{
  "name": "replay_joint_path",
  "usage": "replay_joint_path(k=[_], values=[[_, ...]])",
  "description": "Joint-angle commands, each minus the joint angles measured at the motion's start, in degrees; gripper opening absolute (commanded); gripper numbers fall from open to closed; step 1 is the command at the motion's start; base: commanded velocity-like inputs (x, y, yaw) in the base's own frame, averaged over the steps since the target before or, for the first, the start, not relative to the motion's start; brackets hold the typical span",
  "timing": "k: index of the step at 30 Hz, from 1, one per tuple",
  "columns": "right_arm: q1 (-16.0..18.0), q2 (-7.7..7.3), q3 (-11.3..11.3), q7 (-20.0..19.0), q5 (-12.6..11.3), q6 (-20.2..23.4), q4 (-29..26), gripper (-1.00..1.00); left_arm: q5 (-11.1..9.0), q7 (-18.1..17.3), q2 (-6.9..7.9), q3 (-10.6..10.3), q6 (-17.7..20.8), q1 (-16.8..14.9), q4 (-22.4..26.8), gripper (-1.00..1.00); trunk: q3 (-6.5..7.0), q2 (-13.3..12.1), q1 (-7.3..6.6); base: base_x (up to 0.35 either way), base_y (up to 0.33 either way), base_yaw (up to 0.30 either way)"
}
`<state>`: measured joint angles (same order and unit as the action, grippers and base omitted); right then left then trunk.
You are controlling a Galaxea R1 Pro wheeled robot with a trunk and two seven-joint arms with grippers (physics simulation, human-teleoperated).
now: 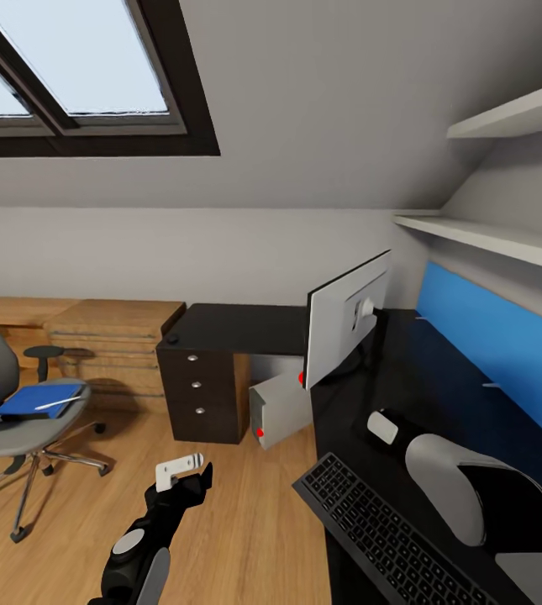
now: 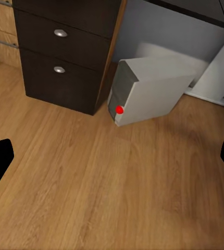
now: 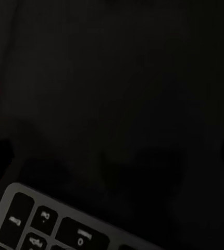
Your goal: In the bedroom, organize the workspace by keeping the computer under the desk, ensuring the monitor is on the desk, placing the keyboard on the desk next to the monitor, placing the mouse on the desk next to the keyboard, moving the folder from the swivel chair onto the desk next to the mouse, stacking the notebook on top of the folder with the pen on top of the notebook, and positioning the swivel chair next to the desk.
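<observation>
Grey computer [image 2: 148,91] ahead of left pincer [image 2: 112,156], spread wide, holding nothing, right pincer unclear.

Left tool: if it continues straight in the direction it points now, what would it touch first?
Probably the bare wooden floor, judging by the left wrist view. The left tool points there, short of the computer under the desk. Depth is hard to judge.
</observation>
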<state>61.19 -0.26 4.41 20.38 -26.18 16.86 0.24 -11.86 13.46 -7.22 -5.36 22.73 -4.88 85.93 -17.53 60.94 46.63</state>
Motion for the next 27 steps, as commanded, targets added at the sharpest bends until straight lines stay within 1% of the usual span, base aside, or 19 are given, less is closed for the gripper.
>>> replay_joint_path(k=[1, 27], values=[[0.1, 0.0, 0.4, 0.2, 0.3, 0.2, 0.0, 1.0, -0.6, 0.5, 0.01, -0.1, 0.2, 0.0, 0.1, 1.0, -0.26, 0.5, 0.23, 0.0, 0.0, 0.0], [0.1, 0.0, 0.7, 0.1, 0.0, -0.2, 0.0, 1.0, -0.5, 0.5, -0.08, -0.1, 0.2, -0.1, 0.0, 1.0, -4.93, 10.9, 5.94, 0.0, 0.0, 0.0]])
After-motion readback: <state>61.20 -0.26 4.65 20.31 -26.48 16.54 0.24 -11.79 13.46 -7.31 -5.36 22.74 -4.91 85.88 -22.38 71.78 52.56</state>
